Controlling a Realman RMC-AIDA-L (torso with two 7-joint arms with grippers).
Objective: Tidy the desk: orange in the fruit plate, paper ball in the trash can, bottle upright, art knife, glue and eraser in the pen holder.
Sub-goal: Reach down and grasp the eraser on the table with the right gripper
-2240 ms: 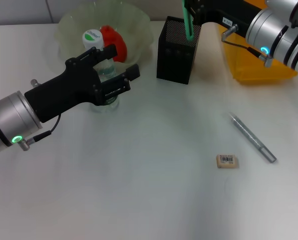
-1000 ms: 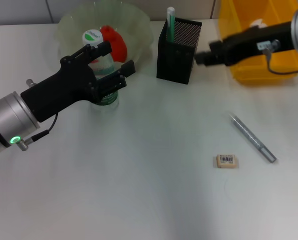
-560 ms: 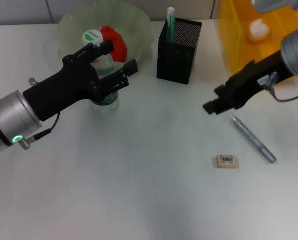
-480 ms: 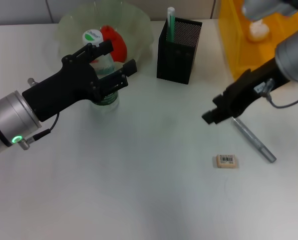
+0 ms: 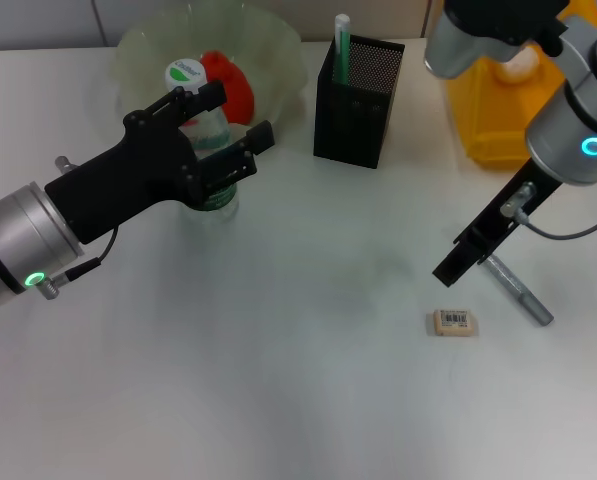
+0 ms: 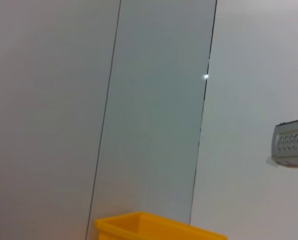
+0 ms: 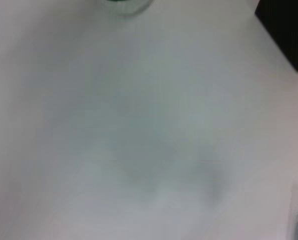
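Note:
The bottle (image 5: pixel 211 128) stands upright in front of the fruit plate (image 5: pixel 278 45), white cap up. My left gripper (image 5: pixel 228 120) is open, by the bottle, with nothing between its fingers. The orange (image 5: pixel 230 82) lies in the plate. A green-and-white glue stick (image 5: pixel 341 45) stands in the black mesh pen holder (image 5: pixel 354 105). The paper ball (image 5: pixel 519 62) is in the yellow trash can (image 5: pixel 498 140). The eraser (image 5: pixel 454 322) and the silver art knife (image 5: pixel 513 283) lie on the table. My right gripper (image 5: pixel 450 268) hangs just above the knife's far end, up and right of the eraser, holding nothing visible.
The right forearm (image 5: pixel 568 130) reaches down across the trash can's front. White table (image 5: pixel 278 380) spreads in front. The left wrist view shows a wall and the yellow bin's rim (image 6: pixel 153 225). The right wrist view shows blurred table and the pen holder's corner (image 7: pixel 288 35).
The right arm left the glue in the pen holder, swung out and down, and now hangs by the knife and eraser. The left arm drew back slightly and then held still.

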